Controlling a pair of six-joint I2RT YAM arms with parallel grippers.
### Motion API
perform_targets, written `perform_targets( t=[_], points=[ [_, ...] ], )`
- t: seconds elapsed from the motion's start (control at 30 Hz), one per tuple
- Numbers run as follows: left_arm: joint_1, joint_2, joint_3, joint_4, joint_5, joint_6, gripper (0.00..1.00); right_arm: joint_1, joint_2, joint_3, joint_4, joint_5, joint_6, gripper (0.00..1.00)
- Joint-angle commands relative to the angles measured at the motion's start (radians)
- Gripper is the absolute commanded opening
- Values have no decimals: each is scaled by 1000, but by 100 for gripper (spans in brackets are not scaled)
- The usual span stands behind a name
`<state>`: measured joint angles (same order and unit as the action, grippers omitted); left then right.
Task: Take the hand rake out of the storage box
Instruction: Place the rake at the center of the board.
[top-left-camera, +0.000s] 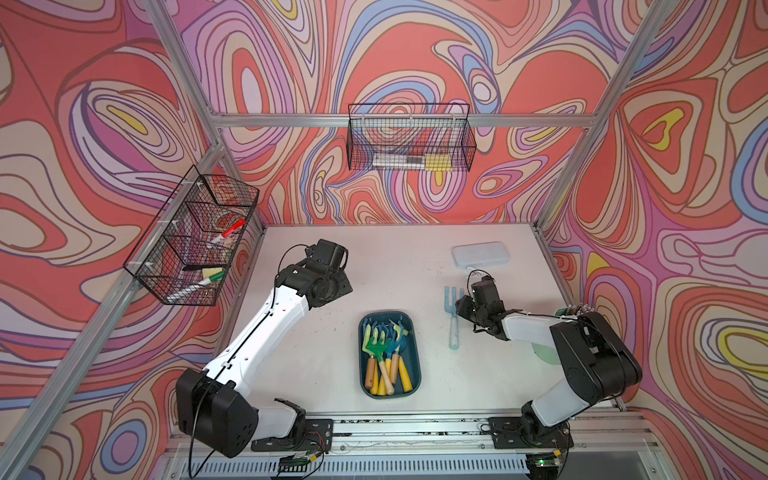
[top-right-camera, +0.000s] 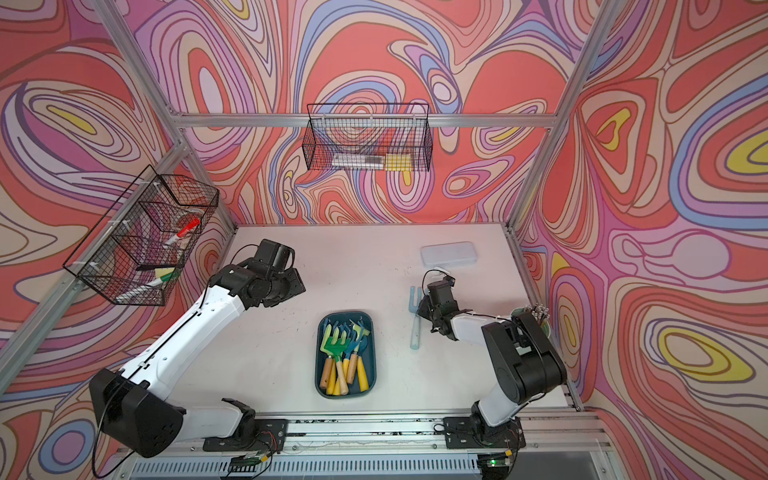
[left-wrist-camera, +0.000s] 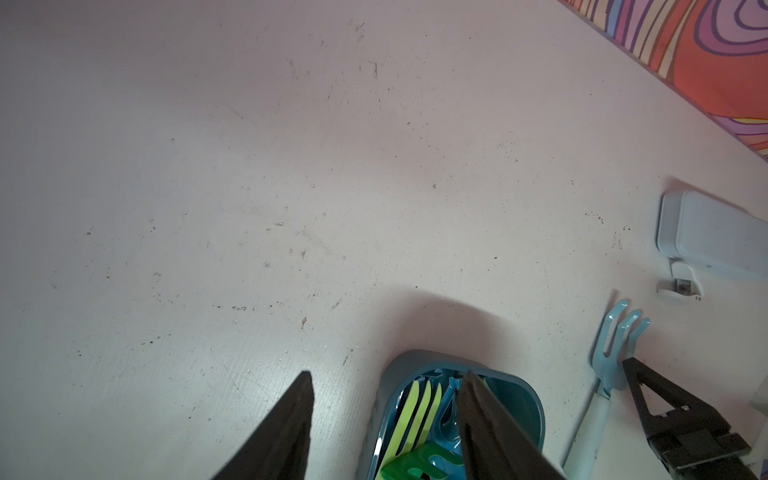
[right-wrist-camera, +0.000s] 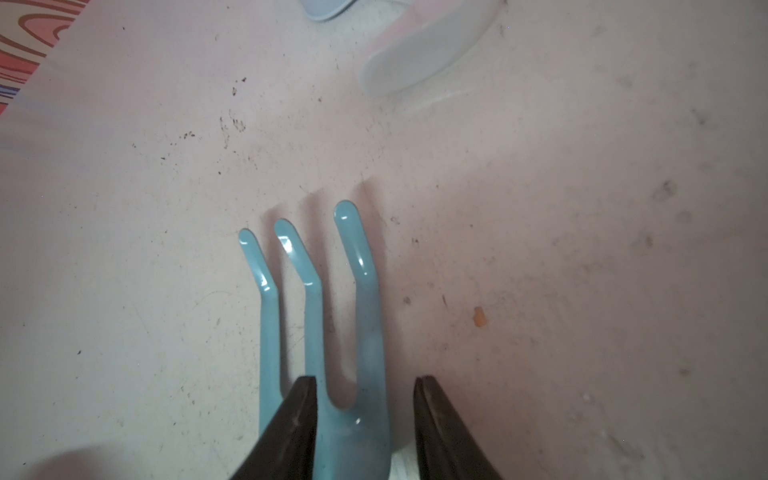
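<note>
Hand rake (top-left-camera: 454, 328), pale blue, lies flat on the tabletop (top-left-camera: 395, 270), outside the storage box (top-left-camera: 360, 357), near it on the right arm's side. The right hand (right-wrist-camera: 365, 380) straddles its head, jaws parted, not clamping. The left hand (left-wrist-camera: 388, 374) hangs near the box, half open and empty.

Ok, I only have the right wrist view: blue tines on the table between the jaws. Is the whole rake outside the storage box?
Observer: Yes. In both top views the hand rake lies on the table, to the right of the storage box and not touching it.
Operator: Anything left in the box?
Observer: Several other tools with wooden and yellow handles.
Operator: And the left arm?
Observer: The left gripper hangs open and empty over the table, beyond the box and to its left.
</note>
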<state>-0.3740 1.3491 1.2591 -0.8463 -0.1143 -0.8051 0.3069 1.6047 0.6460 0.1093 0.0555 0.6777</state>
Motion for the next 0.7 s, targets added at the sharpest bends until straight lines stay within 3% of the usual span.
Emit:
perform_targets(
  t=[0.0,0.23,0.5,0.67],
  points=[
    [-20,43,-8,-57,44,81,59,-8,-36,39,-133,26,-79,43],
    [-177,70,-42,-135,-8,116,61,47,-127,149,-348,42,-170,46],
    [-150,42,-90,-96,67,90,61,381,-208,290,-588,176,-134,46],
    [-135,56,-84,-89,56,87,62,581,-241,291,-570,122,-27,44]
  ],
)
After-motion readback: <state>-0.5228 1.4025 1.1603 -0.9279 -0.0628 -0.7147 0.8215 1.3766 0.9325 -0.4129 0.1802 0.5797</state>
